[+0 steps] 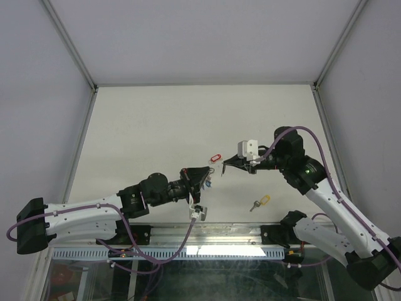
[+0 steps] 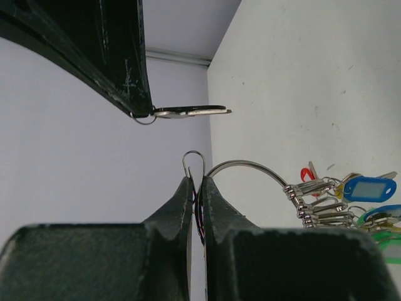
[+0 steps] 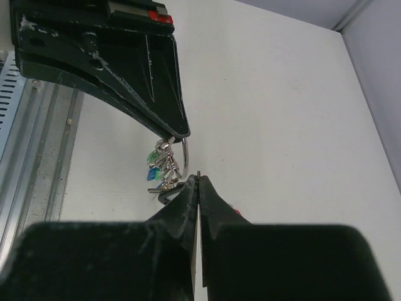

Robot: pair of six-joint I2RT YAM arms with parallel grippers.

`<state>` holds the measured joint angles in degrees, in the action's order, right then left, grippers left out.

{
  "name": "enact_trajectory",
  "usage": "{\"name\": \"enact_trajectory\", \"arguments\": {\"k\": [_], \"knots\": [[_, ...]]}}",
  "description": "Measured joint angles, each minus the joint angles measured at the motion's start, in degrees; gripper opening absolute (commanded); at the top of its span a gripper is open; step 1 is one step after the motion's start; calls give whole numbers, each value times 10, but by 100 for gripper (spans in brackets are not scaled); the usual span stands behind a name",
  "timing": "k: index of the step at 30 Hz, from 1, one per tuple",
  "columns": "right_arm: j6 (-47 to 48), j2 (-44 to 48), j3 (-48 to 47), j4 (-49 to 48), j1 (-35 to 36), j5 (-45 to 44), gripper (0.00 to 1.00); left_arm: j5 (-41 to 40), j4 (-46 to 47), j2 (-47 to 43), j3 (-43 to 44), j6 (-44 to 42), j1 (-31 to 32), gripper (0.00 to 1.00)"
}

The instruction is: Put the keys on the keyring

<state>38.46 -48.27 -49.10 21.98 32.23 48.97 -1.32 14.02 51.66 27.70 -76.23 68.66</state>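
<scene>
The left gripper (image 2: pixel 197 180) is pinching the keyring (image 2: pixel 247 164), the right gripper (image 3: pixel 198 179) a key (image 2: pixel 188 112). It is probably needing squaring to the ring's open end.

Arms: 2, the left arm (image 1: pixel 81 216) and the right arm (image 1: pixel 341 210).
Grippers: 2, the left gripper (image 2: pixel 196 182) and the right gripper (image 3: pixel 198 179).
Keyring (image 2: pixel 247 166): 1.
Bunch of keys (image 2: pixel 326 195) on the keyring: yellow and green heads and 2 blue heads show; the full count is not readable.
Keys loose on the table (image 1: pixel 156 125): 2, a red key (image 1: pixel 215 156) and a yellow key (image 1: pixel 260 202).
Black key (image 2: pixel 188 112), at the right gripper's tips: 1.
</scene>
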Motion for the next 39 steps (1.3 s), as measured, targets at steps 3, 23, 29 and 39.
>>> {"name": "enact_trajectory", "arguments": {"k": [3, 23, 29, 39], "knots": [[32, -18, -14, 19, 21, -4, 0, -2, -1, 0, -5, -26, 5, 0], [192, -105, -110, 134, 114, -76, 0, 4, -27, -22, -5, -56, 8, 0], [203, -119, -125, 144, 141, -82, 0, 4, -29, -22, -5, -56, 8, 0], [220, -139, -131, 168, 153, -101, 0, 16, -54, -23, -5, -56, 8, 0]]}}
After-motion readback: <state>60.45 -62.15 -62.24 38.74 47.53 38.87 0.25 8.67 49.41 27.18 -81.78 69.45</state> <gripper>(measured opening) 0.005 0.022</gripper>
